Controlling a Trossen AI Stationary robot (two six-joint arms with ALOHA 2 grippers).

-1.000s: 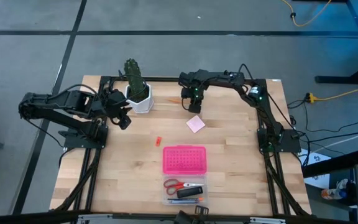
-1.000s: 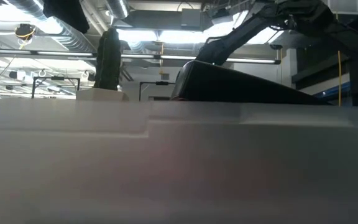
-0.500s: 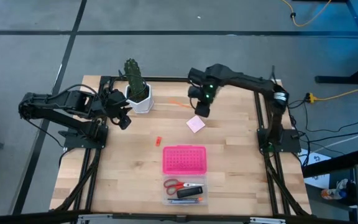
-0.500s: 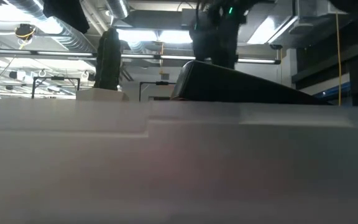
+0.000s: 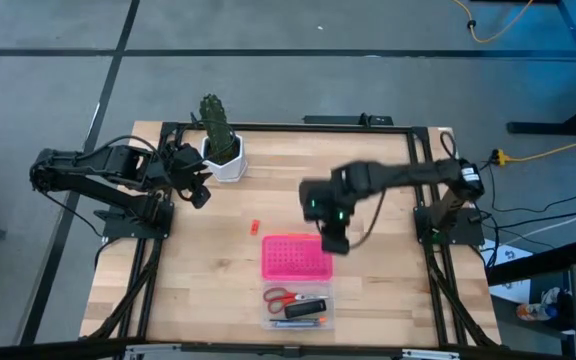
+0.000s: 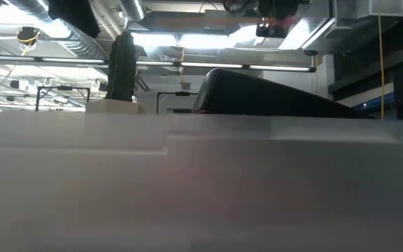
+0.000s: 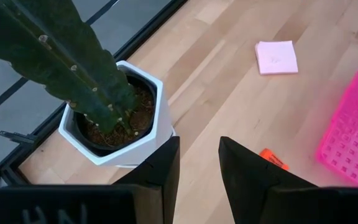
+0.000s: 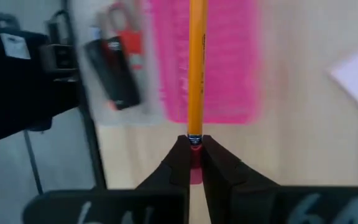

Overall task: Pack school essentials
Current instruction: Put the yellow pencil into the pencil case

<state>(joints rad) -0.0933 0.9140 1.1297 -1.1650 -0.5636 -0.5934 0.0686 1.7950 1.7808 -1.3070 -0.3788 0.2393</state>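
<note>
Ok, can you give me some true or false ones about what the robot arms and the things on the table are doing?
1. The right gripper is holding an orange pencil. True.
2. The left gripper is holding the cactus. False: it is open and empty, beside the cactus's white pot.
3. The red-handled scissors lie in the clear box. True.
4. The pink notepad sits on top of the pink lid. False: it lies on the bare wooden table, apart from the lid.
5. The tiny red-orange piece is inside the clear box. False: it lies loose on the table.
</note>
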